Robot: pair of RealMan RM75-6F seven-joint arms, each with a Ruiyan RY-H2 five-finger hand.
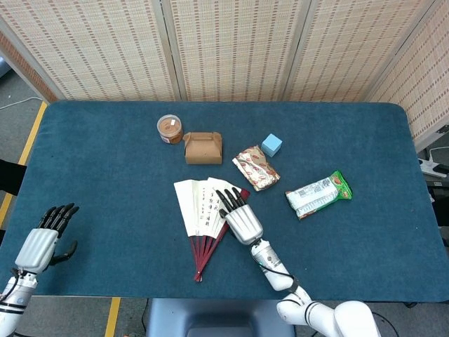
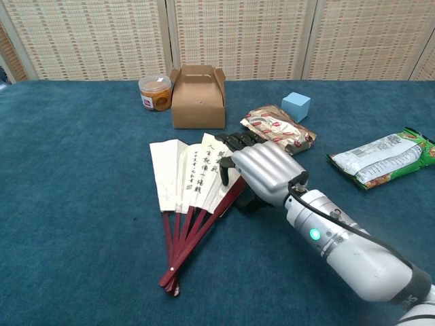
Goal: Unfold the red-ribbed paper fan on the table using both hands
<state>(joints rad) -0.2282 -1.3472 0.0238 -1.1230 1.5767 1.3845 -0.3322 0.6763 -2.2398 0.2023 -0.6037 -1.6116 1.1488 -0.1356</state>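
The paper fan (image 1: 203, 207) (image 2: 183, 178) lies partly spread on the blue table, cream leaves up, dark red ribs (image 1: 205, 253) (image 2: 178, 251) meeting at a pivot toward the near edge. My right hand (image 1: 237, 213) (image 2: 262, 170) lies flat over the fan's right side, its fingers (image 1: 226, 197) stretched across the outer red rib and the rightmost leaves, holding nothing. My left hand (image 1: 43, 239) hovers at the near left corner of the table, fingers apart and empty, seen only in the head view.
Behind the fan stand a brown carton (image 1: 203, 147) (image 2: 198, 96), a small clear-lidded jar (image 1: 170, 128) (image 2: 155, 92), a patterned snack pack (image 1: 255, 167) (image 2: 279, 129) and a light blue cube (image 1: 271, 144) (image 2: 296, 106). A green-edged packet (image 1: 318, 193) (image 2: 384, 156) lies to the right.
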